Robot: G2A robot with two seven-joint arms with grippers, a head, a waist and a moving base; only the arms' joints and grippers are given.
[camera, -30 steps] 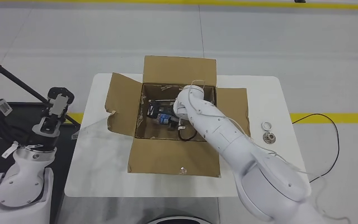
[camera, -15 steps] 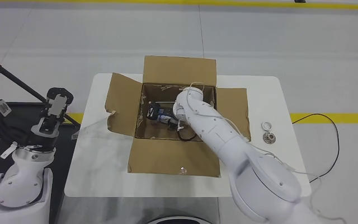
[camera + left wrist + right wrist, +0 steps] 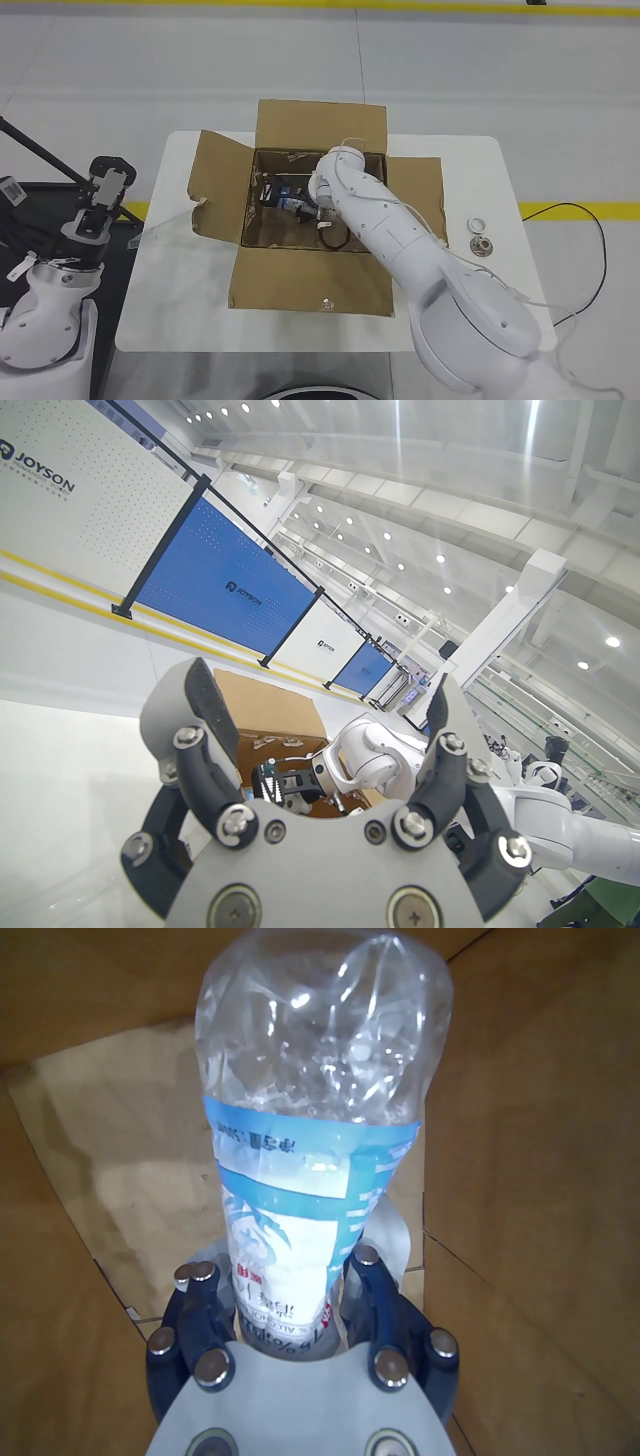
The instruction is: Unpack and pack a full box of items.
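Top view: an open cardboard box stood in the middle of the white tabletop, nearer its far edge, with all four flaps folded outward. The right arm reached down into the box, and the right gripper was inside it near the middle. A black cable loop hung from the right arm's wrist over the near part of the box. Two small metal rings lay close together near the right edge of the tabletop.

Right wrist view: the right gripper was closed on the labelled end of a clear plastic bottle with a blue and white label. The bottle's clear end pointed away from the wrist toward the brown cardboard.

Left wrist view: the left gripper was spread wide with nothing between its fingers. In the top view it was beyond the left edge of the tabletop, well apart from the box.
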